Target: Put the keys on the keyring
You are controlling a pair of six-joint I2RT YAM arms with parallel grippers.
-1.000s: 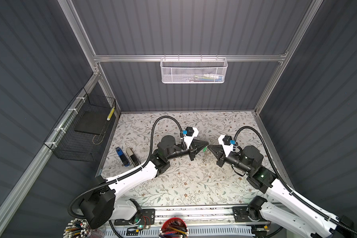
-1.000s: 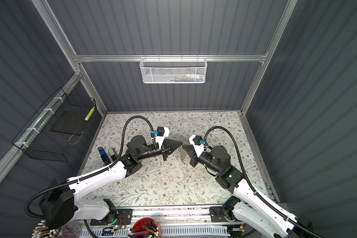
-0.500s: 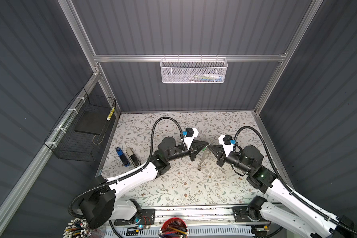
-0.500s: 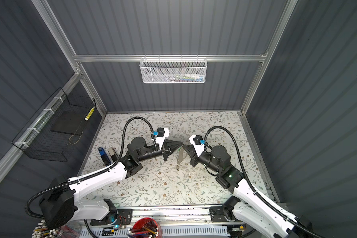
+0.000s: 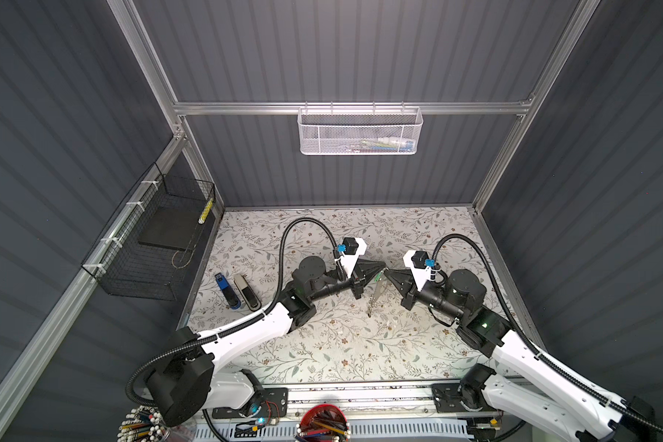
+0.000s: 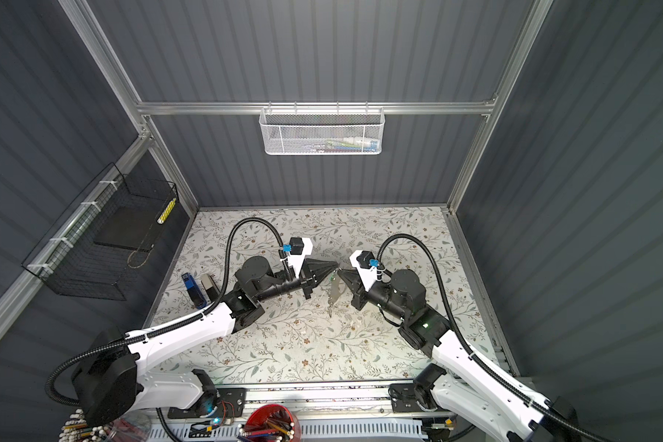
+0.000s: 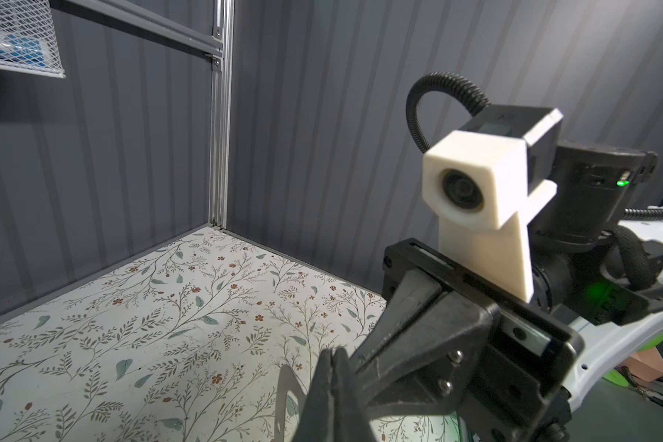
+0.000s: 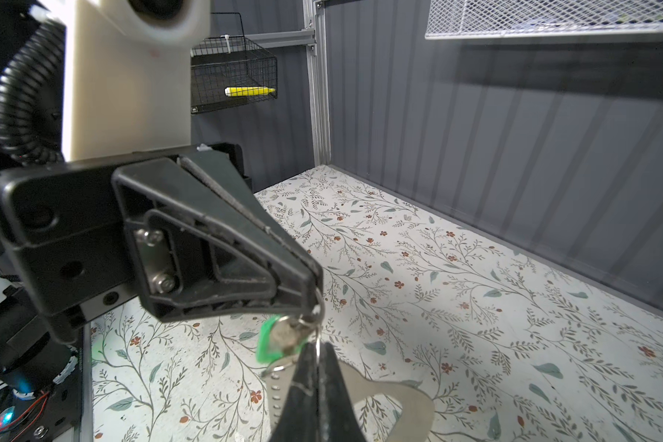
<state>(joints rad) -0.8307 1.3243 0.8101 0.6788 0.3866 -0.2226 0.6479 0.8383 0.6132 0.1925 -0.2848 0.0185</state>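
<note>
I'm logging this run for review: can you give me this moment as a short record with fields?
keyring: hanging above the table
left gripper: shut, pinching a metal loop
right gripper: shut on the keyring's top
green-tag key: hanging at that loop
others: blue stapler, grey stapler, side by side near the table's left edge

A: What does the left gripper [image 8: 316, 292] pinch?
B: A small metal loop [image 8: 319, 306], with jaws closed. The key with green tag [image 8: 270, 340] hangs just under it.
A: And the right gripper [image 8: 316, 358]?
B: Closed too, on the grey keyring [image 8: 410, 396], above the flowered table [image 8: 475, 306]. The two tips stand near each other.
</note>
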